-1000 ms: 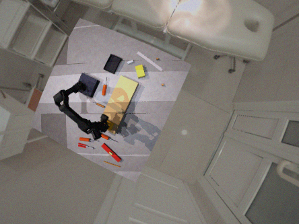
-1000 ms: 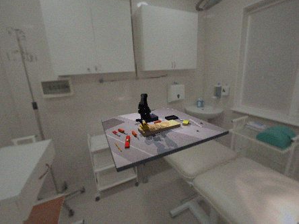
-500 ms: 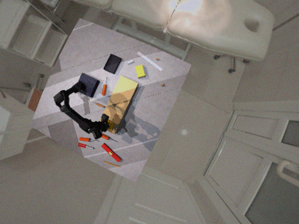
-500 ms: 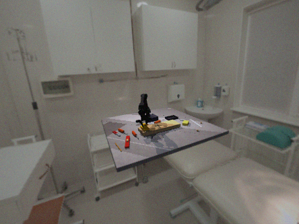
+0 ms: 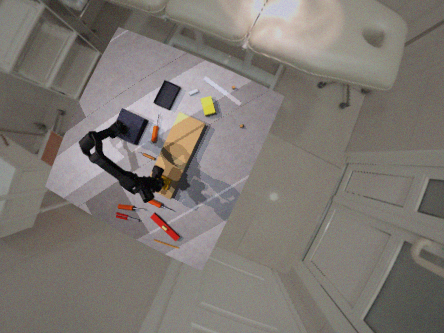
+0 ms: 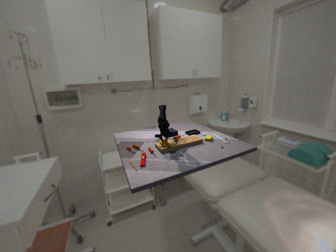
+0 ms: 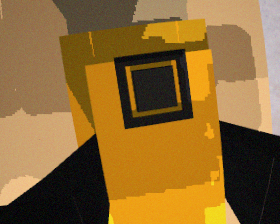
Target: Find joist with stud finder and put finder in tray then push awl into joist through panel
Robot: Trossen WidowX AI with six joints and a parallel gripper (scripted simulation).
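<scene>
My gripper (image 5: 162,179) (image 6: 163,140) is shut on the stud finder (image 5: 167,183) (image 6: 163,143) (image 7: 160,155), a yellow-orange block with a dark square window. It is over the near-left end of the wooden floor panel (image 5: 192,127) (image 6: 189,142); whether it touches the panel is hard to tell. The black tray (image 5: 167,95) (image 6: 193,132) lies beyond the panel's far end. Orange-handled tools lie around: one beside the panel (image 5: 155,133), one near the gripper (image 5: 155,203) and one farther left (image 5: 125,207). I cannot tell which is the awl. The joist is hidden.
A yellow block (image 5: 208,106) (image 6: 208,138) and a white strip (image 5: 222,91) (image 6: 221,138) lie past the panel's far end. A red level (image 5: 165,227) (image 6: 143,159), a pencil (image 5: 166,243) (image 6: 132,165) and red-handled pliers (image 5: 122,216) lie at the near end. A small orange tool (image 5: 148,155) lies beside the panel.
</scene>
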